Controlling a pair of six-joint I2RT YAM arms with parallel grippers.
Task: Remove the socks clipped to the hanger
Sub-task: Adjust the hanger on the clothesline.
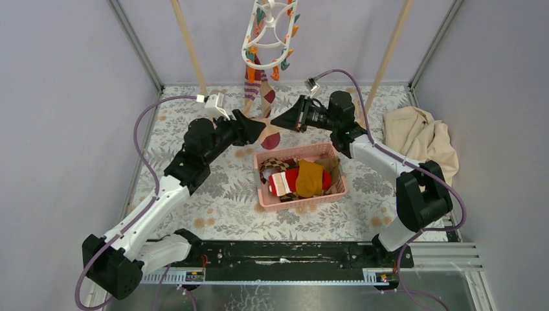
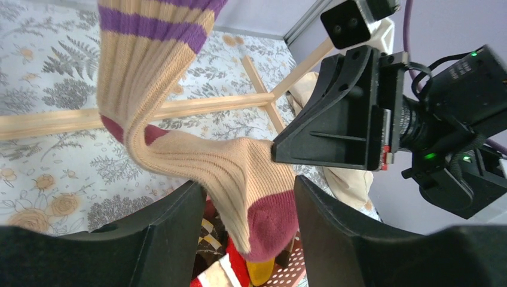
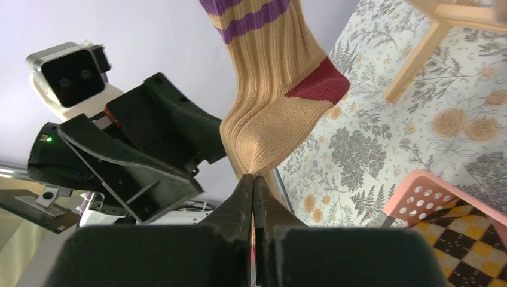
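Left wrist view shows the striped sock hanging long-way down from the hanger, its red toe inside the left tool, whose fingers are wide apart. The right tool is clamped on the sock's foot, so it is better placed to pull down.

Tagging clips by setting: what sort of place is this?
Likely a robot lab cell staged for laundry: two arms bolted to a black rail, plain metal-framed walls, a clip hanger, a pink basket of socks.

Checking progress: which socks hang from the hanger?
The tan, purple-striped sock with maroon toe, pinched by the right gripper, and a matching one; other socks lie in the pink basket.
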